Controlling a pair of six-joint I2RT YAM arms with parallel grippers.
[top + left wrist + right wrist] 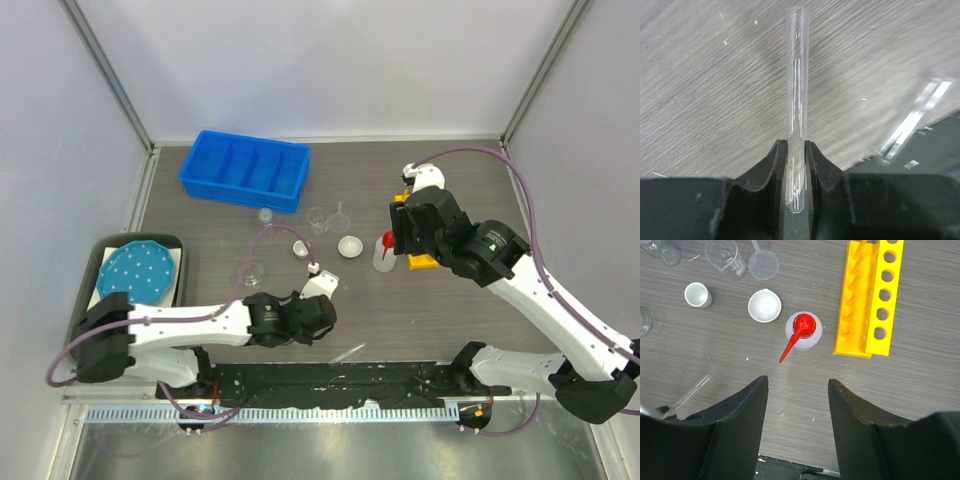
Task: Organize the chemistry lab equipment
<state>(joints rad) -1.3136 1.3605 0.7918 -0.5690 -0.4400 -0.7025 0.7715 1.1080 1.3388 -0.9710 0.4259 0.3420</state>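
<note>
Grey woodgrain tabletop (400, 320), white walls (330, 60); left jaws pinch glass tube (796, 75).

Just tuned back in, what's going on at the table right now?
The left claw is shut on a thin clear tube, gripping it near its rounded end. The right claw hangs open and holds nothing, close to the red-capped squeeze bottle and the yellow rack. The white dish, a beaker and the funnel sit loose on the table, not yet sorted.
</note>
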